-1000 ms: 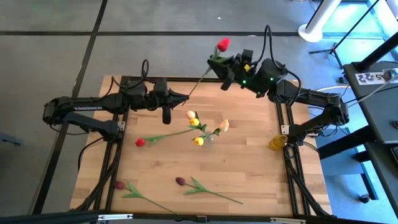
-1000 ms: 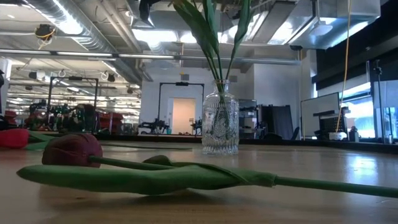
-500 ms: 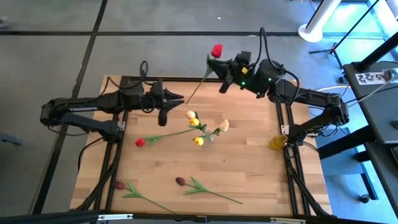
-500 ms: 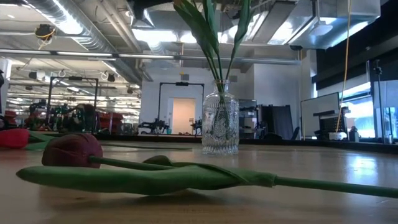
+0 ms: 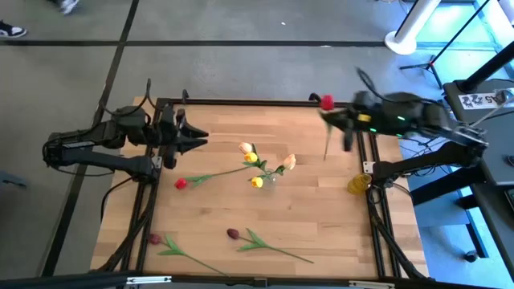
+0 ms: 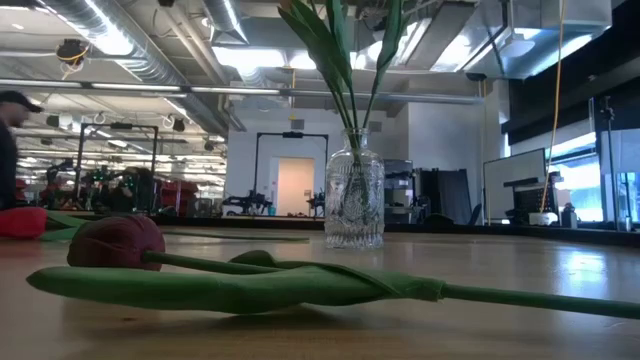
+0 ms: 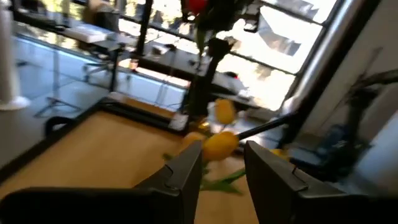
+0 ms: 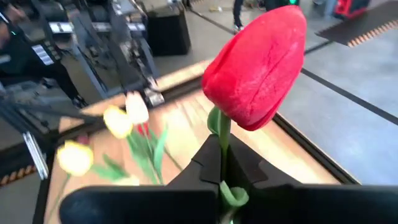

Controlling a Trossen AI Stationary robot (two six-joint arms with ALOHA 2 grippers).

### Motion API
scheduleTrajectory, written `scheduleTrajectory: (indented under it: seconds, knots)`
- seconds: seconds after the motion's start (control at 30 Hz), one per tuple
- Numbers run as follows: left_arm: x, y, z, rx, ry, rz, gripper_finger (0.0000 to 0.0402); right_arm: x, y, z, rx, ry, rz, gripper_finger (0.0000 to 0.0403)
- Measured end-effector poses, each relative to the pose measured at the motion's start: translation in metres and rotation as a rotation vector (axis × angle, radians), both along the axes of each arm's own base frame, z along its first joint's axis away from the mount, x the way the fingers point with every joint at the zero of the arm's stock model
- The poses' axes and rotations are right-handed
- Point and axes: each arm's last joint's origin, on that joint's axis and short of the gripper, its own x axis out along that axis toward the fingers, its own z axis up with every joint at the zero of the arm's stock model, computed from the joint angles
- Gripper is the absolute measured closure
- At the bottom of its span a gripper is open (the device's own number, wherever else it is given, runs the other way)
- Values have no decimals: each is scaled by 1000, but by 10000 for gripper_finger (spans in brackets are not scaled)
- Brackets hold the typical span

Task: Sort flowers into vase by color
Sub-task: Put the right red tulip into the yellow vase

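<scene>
My right gripper [image 5: 336, 120] is above the table's far right corner, shut on a red tulip [image 8: 258, 68] whose thin green stem [image 5: 325, 144] trails below it. A clear glass vase [image 6: 354, 200] at the table's middle holds yellow and peach tulips [image 5: 251, 157]. Another red tulip [image 5: 181, 183] lies flat to the vase's left. Two maroon tulips [image 5: 233, 234] [image 5: 154, 239] lie near the front edge. My left gripper [image 5: 197, 136] is at the far left, open and holding nothing, pointing toward the vase. My right gripper pinches the red tulip's stem just under the head [image 8: 222, 158] between its two fingers. The fingers lie across the stem. The head stands out past the fingertips. The tulip is lifted clear of the table, with the rest of its stem hanging free toward the near side.
A small yellow object [image 5: 359, 184] stands at the right edge of the table. Black frame rails [image 5: 152, 201] run along both sides. Bare wood lies between the vase and the right rail. A person passes in the room beyond the table [image 6: 10, 140].
My right gripper has shut on the red tulip's stem below the head and carried it toward the table's right edge; the stem now hangs free. My left gripper has opened, let go of the stem's lower end and drawn back toward the left edge.
</scene>
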Motion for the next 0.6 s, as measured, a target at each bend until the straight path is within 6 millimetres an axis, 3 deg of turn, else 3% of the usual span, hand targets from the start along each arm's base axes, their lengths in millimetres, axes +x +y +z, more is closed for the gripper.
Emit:
scheduleTrajectory:
  seconds: [0.27,0.4,0.6]
  knots:
    - [3,-3,7,-73,-80,21,287,-59,18,-8,30,107,15,399]
    - [2,0,10,-173,-127,118,287,-82,19,-12,28,128,36,399]
    - [10,-2,8,-208,-110,92,287,-112,16,-22,23,86,151,399]
